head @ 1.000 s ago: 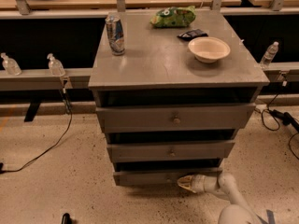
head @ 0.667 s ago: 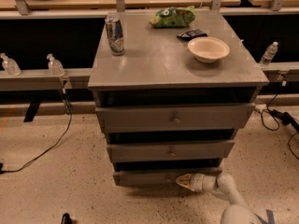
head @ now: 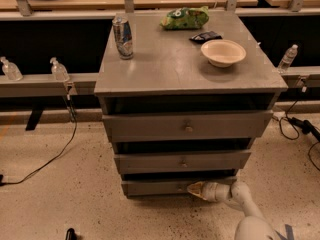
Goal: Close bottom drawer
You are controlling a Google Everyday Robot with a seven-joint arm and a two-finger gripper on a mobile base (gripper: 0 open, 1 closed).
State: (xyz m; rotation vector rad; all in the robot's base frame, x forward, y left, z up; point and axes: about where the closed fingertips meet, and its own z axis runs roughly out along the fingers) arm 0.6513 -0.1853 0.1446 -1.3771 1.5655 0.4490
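Observation:
The bottom drawer (head: 155, 187) is the lowest and narrowest grey front of the grey cabinet (head: 185, 69), just above the floor. Its front sits back under the two drawers above. My gripper (head: 194, 188) reaches in from the lower right on a white arm (head: 240, 204). Its pale tip rests against the right half of the bottom drawer's front. A small knob shows on that drawer.
On the cabinet top stand a can (head: 123, 36), a green chip bag (head: 185, 18), a dark packet (head: 206, 36) and a white bowl (head: 223, 52). Water bottles (head: 59, 70) sit on the ledge behind. Cables (head: 50, 159) lie on the speckled floor at both sides.
The gripper has pressed slightly left against the bottom drawer front. The drawer looks slightly further in than before.

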